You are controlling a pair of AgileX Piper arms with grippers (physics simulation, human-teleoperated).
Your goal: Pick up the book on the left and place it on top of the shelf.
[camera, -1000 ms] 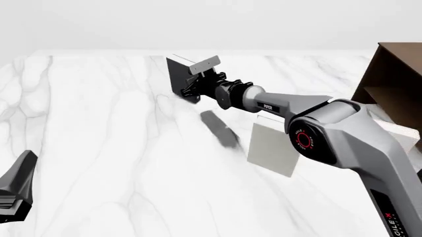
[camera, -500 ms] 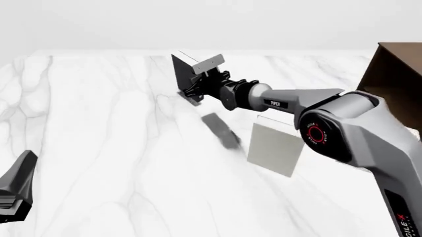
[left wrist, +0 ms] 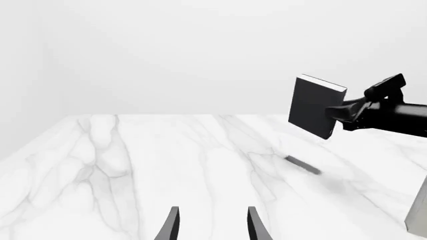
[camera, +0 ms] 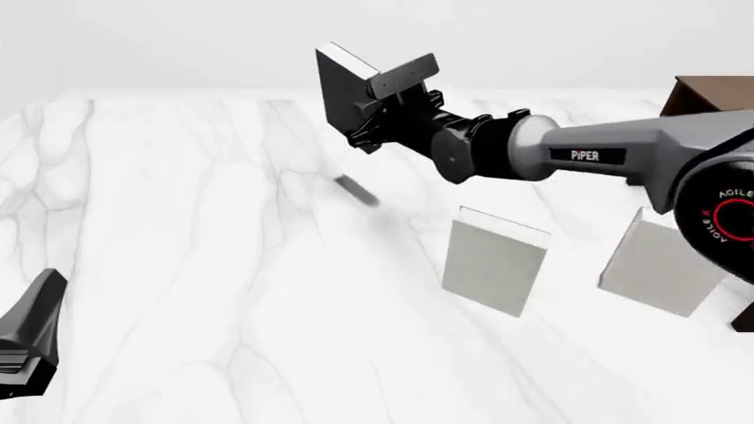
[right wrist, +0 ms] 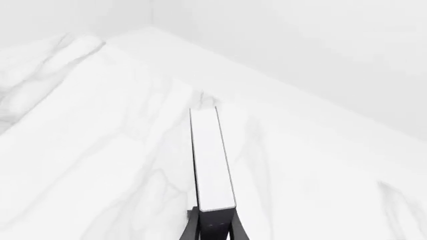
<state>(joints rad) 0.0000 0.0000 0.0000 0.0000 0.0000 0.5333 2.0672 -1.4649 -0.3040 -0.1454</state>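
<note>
The book [camera: 342, 88], small and dark with white page edges, hangs in the air well above the marble table [camera: 177, 221]. My right gripper [camera: 380, 108] is shut on it from the right side. The left wrist view shows the book [left wrist: 313, 105] lifted, with the right gripper [left wrist: 357, 109] clamped on its edge. In the right wrist view the book's white page edge [right wrist: 211, 160] runs away from the fingers [right wrist: 193, 227]. The brown shelf [camera: 711, 97] peeks in at the far right. My left gripper [camera: 30, 340] rests low at the near left, its fingers [left wrist: 172, 226] apart and empty.
Two larger pale grey books stand upright on the table: one [camera: 495, 261] at centre right, another [camera: 659, 265] further right under my right arm. The lifted book's shadow [camera: 353, 190] lies on the marble. A pale book's edge [left wrist: 419, 215] shows in the left wrist view.
My right arm has raised the dark book off the table, up and slightly right. The arm's rise uncovered the second pale book. The left arm has not moved.
</note>
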